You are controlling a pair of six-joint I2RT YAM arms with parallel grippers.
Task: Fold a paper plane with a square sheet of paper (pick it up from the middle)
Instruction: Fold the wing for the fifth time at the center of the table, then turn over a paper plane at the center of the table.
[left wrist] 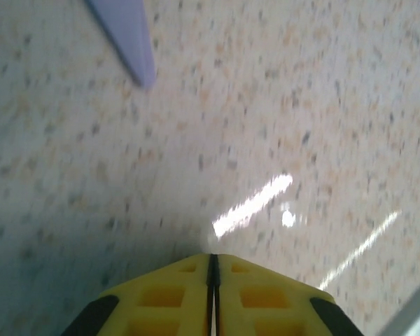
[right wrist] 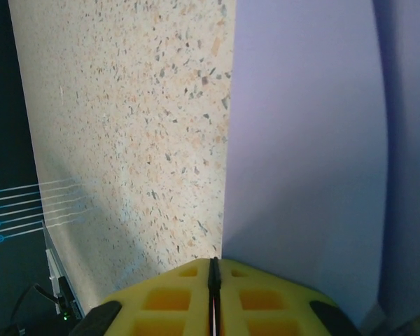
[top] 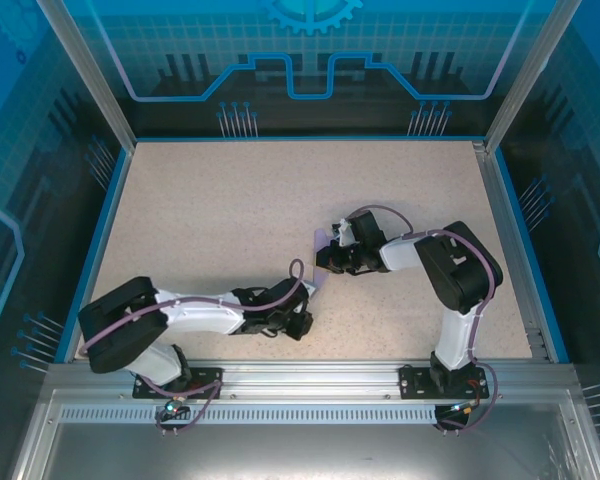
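Left wrist: paper plane (left wrist: 122, 28) pointed tip

Top view evenly lit. We log motion blur and glare streaks on the table (left wrist: 322, 105), left wrist; right wrist sharp, soft shadow beside the paper plane (right wrist: 301, 140).
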